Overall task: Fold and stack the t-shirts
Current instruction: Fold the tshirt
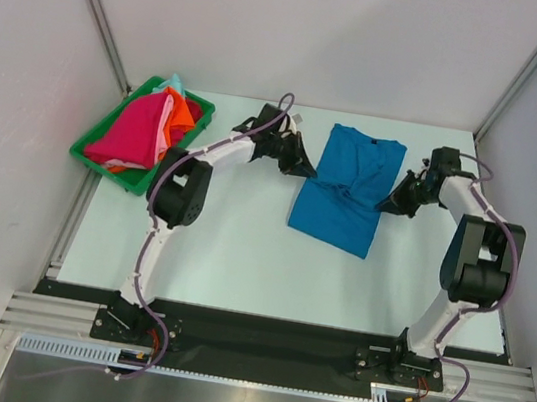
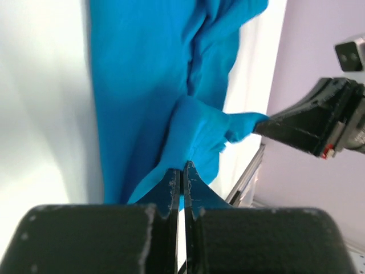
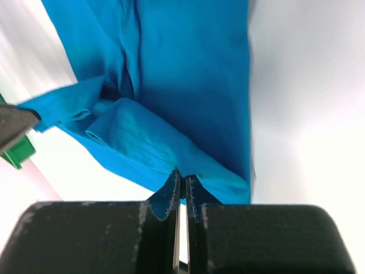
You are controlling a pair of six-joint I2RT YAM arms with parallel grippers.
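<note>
The bright blue t-shirt (image 1: 346, 187) lies rumpled on the white table, its middle pulled up into folds. My left gripper (image 1: 306, 166) is shut on its left edge, seen close in the left wrist view (image 2: 182, 166) with blue cloth (image 2: 148, 85) between the jaws. My right gripper (image 1: 387, 204) is shut on its right edge, cloth (image 3: 188, 74) pinched at the tips (image 3: 182, 174). The magenta t-shirt (image 1: 132, 130), the orange one (image 1: 176, 111) and a mint one (image 1: 173, 81) lie piled in the tray. The pale pink one barely shows.
The green plastic tray (image 1: 103, 158) stands at the table's far left; a corner of it shows in the right wrist view (image 3: 17, 151). Grey walls close in the back and both sides. The right gripper's black fingers (image 2: 302, 125) show in the left wrist view.
</note>
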